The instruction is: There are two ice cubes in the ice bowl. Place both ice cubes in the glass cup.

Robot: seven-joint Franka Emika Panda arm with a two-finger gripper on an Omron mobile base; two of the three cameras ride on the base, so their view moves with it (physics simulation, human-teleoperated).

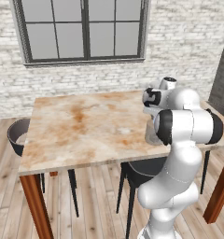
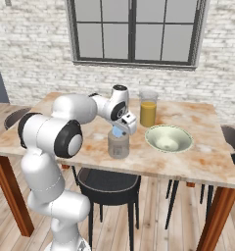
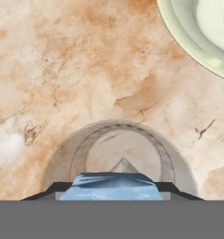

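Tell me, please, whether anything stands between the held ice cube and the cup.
Nothing visible does. The gripper holds the ice cube directly above the open mouth of the cup; the hand view looks straight down into it. The bowl and the orange glass stand off to the side.

Table [image 2: 198,162]: polished marble-look top, cream with rust veining, on reddish wood legs. Glass cup [image 2: 118,145] on it: clear greyish glass, smooth. Ice cube [image 3: 111,186] above the cup: pale blue, translucent, glossy. Ice bowl [image 2: 168,138] right of the cup: pale green-white glazed ceramic look. Tall glass [image 2: 148,109] behind the bowl: clear. Wall [image 2: 36,54]: rough whitewashed brick.
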